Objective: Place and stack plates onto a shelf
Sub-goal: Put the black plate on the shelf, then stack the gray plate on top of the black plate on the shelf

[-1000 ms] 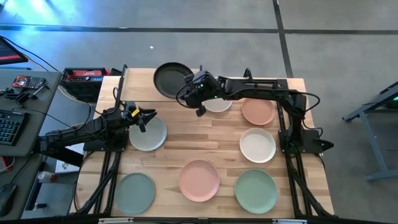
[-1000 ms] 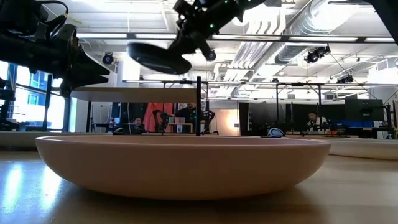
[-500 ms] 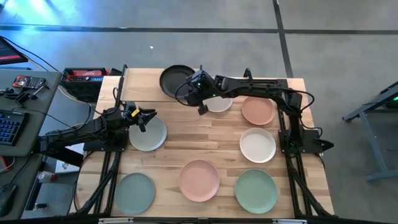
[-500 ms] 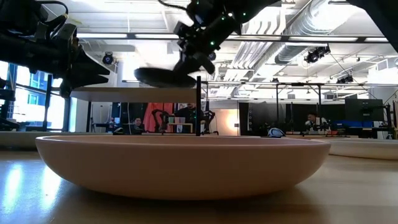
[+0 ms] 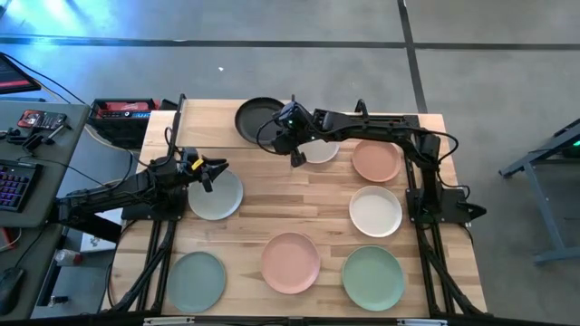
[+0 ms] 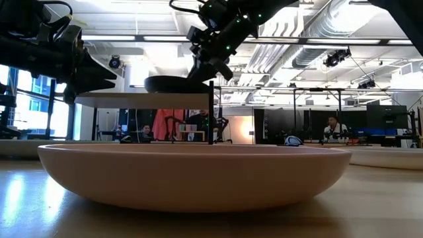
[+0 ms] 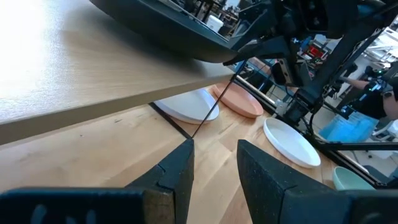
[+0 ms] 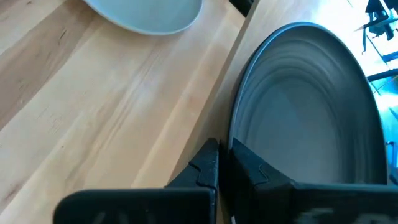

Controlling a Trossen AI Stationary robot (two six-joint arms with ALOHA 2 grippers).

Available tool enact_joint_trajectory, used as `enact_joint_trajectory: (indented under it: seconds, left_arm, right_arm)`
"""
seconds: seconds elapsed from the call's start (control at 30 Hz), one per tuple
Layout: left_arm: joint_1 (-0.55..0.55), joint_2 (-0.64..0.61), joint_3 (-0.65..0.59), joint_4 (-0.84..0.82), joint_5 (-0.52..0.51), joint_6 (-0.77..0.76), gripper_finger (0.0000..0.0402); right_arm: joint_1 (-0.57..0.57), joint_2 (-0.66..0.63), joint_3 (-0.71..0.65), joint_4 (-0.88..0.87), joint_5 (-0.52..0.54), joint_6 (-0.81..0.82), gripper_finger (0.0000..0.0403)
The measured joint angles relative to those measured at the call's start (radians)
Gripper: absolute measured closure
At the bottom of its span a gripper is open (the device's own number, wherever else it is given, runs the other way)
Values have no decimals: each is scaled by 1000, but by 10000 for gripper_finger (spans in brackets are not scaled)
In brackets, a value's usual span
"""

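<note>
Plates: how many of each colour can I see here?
Black plate: 1
White plates: 2, one part hidden
Terracotta plate: 1
Pink plate: 1
Green plates: 3, counting two paler
Total: 8

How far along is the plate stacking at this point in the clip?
Nothing is finished yet. In hand: the right gripper is shut on the black plate, which sits at the shelf board. Left: seven plates on the table, including the pink plate. The left gripper hovers open by the pale grey-green plate.

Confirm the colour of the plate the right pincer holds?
Black plate, clearest in the high view.
</note>
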Motion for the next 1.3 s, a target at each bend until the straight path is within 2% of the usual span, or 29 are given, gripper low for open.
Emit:
enact_joint_trajectory:
  seconds: [0.4, 0.77, 1.1, 1.3]
  left_arm:
    - [0, 0, 0, 0, 0, 0, 291]
    - [0, 0, 0, 0, 0, -13, 291]
    - [0, 0, 0, 0, 0, -93, 291]
    - [0, 0, 0, 6, 24, -150, 291]
  right_arm:
    - [1, -1, 0, 0, 21, -32, 399]
    - [1, -3, 0, -3, 22, -27, 331]
    - [36, -38, 0, -3, 26, 5, 323]
    - [68, -51, 0, -4, 117, 26, 323]
